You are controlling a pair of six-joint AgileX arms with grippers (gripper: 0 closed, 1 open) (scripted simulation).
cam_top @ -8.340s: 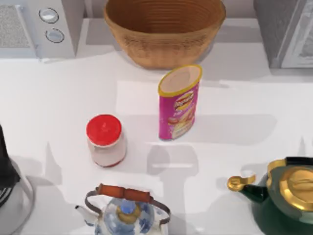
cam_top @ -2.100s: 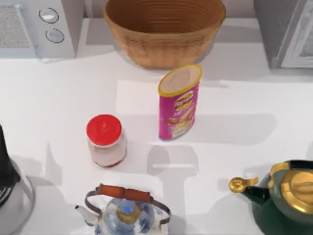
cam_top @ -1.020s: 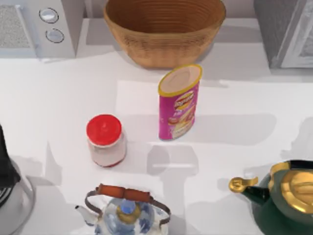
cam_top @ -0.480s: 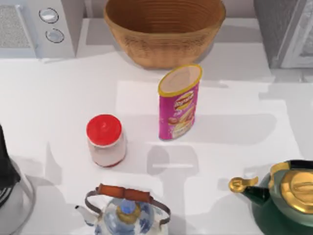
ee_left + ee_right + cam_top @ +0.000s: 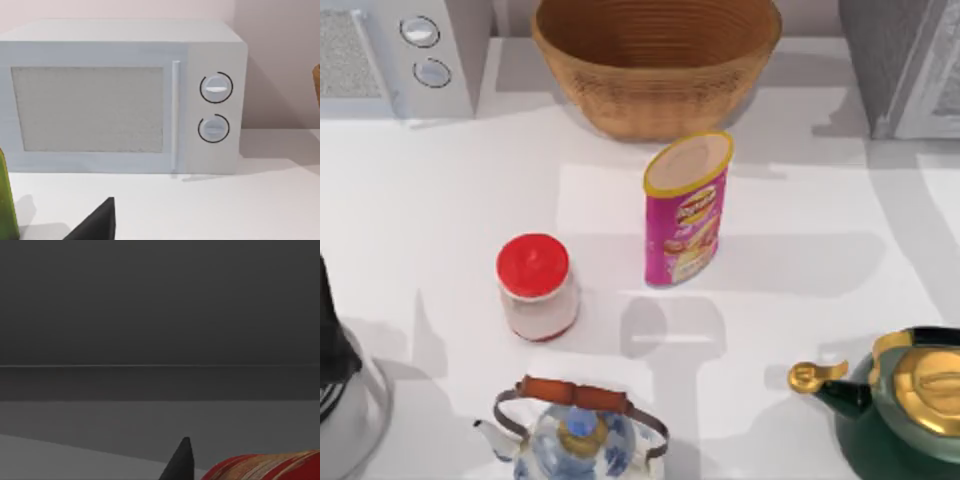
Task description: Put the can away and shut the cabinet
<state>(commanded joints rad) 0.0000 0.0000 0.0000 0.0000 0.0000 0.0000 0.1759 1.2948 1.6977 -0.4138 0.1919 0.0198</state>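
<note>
Wicker basket [image 5: 655,60] at the back, microwave [image 5: 120,97] (two dials), red-lidded jar [image 5: 535,285], two teapots in front

The green teapot [image 5: 910,410] has slid a tiny bit toward the right side of the table [image 5: 800,200]. The dark thing that lay across the teapot's top at the start is gone. A grey shadow [image 5: 920,230] has crept over the right side of the table. A second ago it sat low, near the teapot. Then it climbed, and now it reaches up to the cabinet [image 5: 905,60] in the far right corner. What throws it is hard to tell.
</note>
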